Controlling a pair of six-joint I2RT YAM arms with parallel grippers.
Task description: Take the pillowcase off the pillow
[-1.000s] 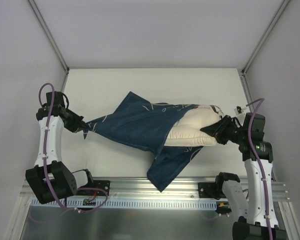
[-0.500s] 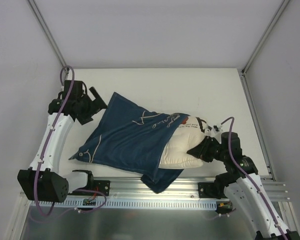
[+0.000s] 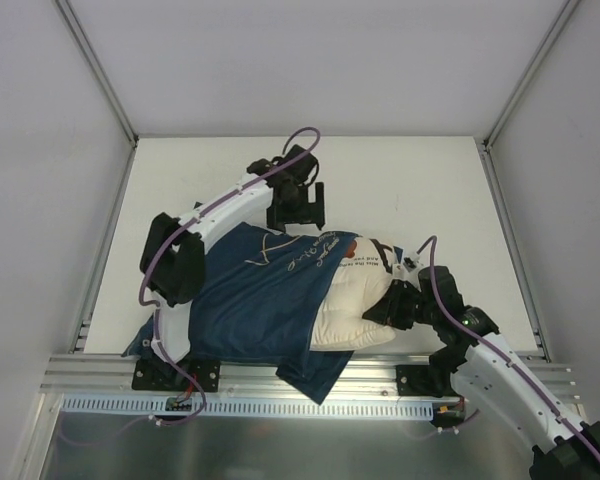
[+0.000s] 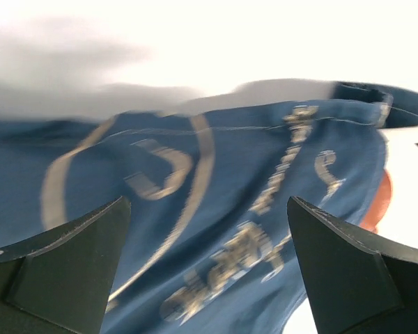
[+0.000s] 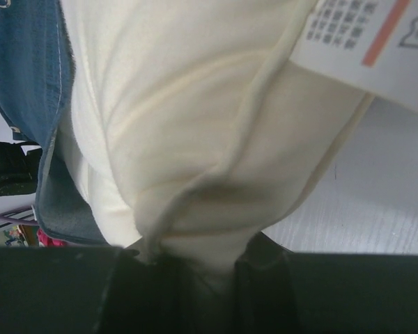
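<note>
The navy pillowcase [image 3: 250, 295] lies limp on the table and still covers the left half of the cream pillow [image 3: 352, 300]. My left gripper [image 3: 297, 210] hangs open over the pillowcase's far edge with nothing between its fingers. In the left wrist view the printed pillowcase [image 4: 216, 202] fills the space below my open left gripper [image 4: 209, 268], with the pillow [image 4: 411, 174] at the right. My right gripper [image 3: 387, 306] is shut on the pillow's bare right end. The right wrist view shows the pillow [image 5: 195, 125] bunched between the jaws of the right gripper [image 5: 195, 275], and the pillowcase [image 5: 28, 83] at the left.
A white label [image 5: 366, 35] with an orange stripe hangs off the pillow. The metal rail [image 3: 380, 368] runs along the table's near edge, and a corner of the pillowcase droops over it. White walls close in the table [image 3: 410, 170] on three sides.
The left gripper let go of the pillowcase's left corner, opened, and swung right to the far middle. The pillowcase dropped flat. The right arm drew the pillow toward the near edge.
</note>
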